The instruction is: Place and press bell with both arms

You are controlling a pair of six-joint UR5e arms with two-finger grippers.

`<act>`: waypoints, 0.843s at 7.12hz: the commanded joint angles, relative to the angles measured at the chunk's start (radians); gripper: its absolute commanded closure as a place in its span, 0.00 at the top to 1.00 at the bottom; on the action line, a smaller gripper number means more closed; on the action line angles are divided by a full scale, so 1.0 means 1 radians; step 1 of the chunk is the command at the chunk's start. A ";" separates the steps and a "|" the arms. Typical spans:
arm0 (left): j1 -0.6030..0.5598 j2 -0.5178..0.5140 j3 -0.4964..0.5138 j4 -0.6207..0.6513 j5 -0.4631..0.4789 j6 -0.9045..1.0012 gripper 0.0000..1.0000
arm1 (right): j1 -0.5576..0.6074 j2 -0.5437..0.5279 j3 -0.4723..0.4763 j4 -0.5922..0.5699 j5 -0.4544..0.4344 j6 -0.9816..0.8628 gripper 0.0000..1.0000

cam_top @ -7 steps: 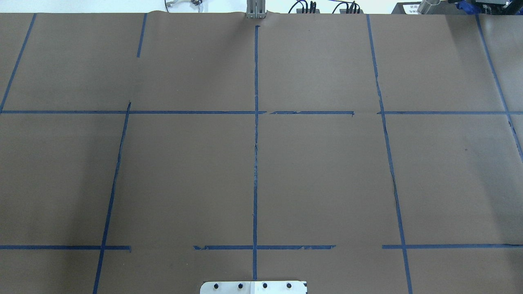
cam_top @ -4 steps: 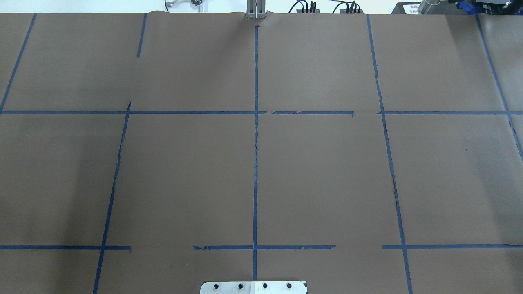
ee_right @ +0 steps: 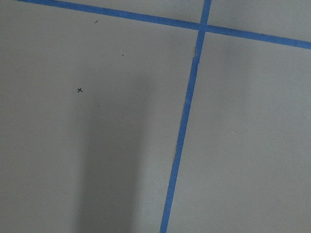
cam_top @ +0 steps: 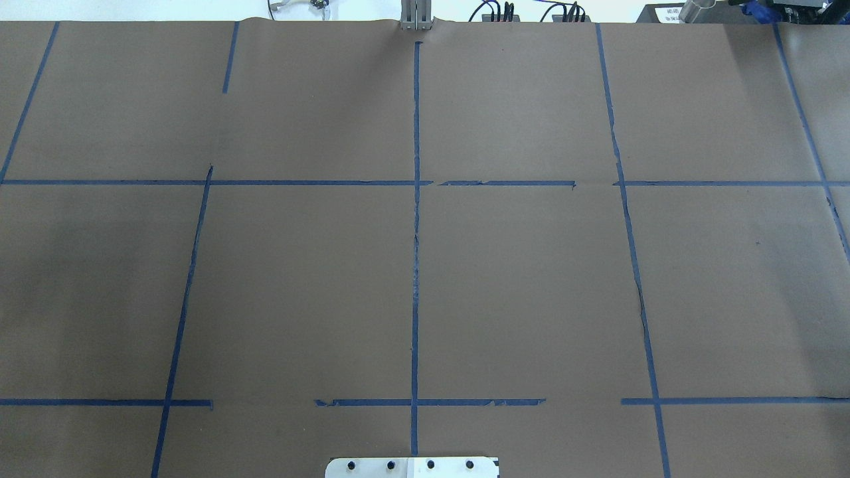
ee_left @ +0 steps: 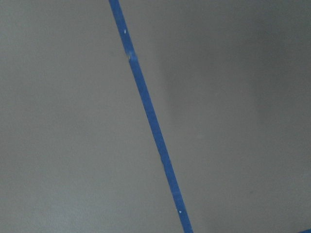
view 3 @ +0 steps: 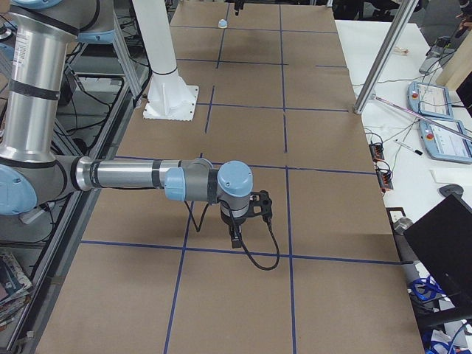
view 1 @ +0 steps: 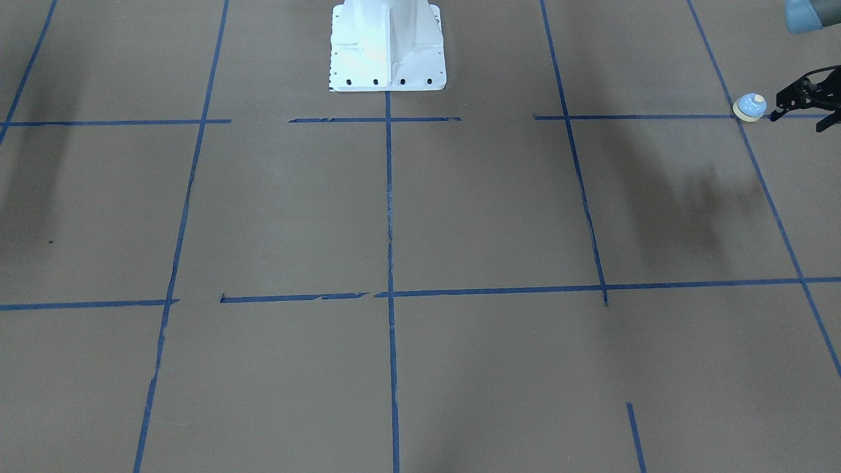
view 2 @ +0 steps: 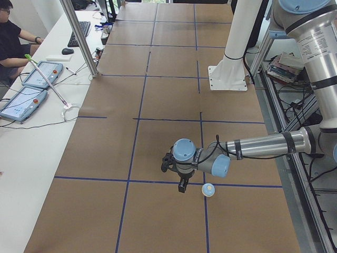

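Observation:
The light-blue bell (view 1: 750, 107) with its cream button stands upright on the brown paper, on a blue tape line at the table's end on my left. It also shows in the exterior left view (view 2: 208, 190) and tiny in the exterior right view (view 3: 222, 24). My left gripper (view 1: 797, 122) hovers just beside the bell, apart from it, open and empty; it shows in the exterior left view (view 2: 176, 176) too. My right gripper (view 3: 247, 225) hangs over the paper at the opposite end, fingers down; I cannot tell whether it is open or shut. Both wrist views show only paper and tape.
The white bolted pedestal (view 1: 387, 46) stands at the table's robot side. Blue tape lines grid the brown paper (cam_top: 531, 279). A side table with tablets (view 2: 31, 79), a seated person (view 2: 10, 37) and a metal post (view 2: 79, 37) lie beyond the far edge.
No arm or bell shows in the overhead view. My left gripper has moved down and across to just beside the bell.

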 commanded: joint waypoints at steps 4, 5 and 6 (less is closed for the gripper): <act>0.216 0.044 0.150 -0.210 0.005 -0.184 1.00 | 0.000 -0.002 0.008 0.001 0.000 -0.006 1.00; 0.220 0.046 0.150 -0.210 0.002 -0.185 1.00 | 0.002 -0.015 0.019 0.001 0.000 -0.006 1.00; 0.235 0.047 0.146 -0.211 -0.010 -0.219 1.00 | 0.000 -0.029 0.031 0.001 0.000 -0.006 1.00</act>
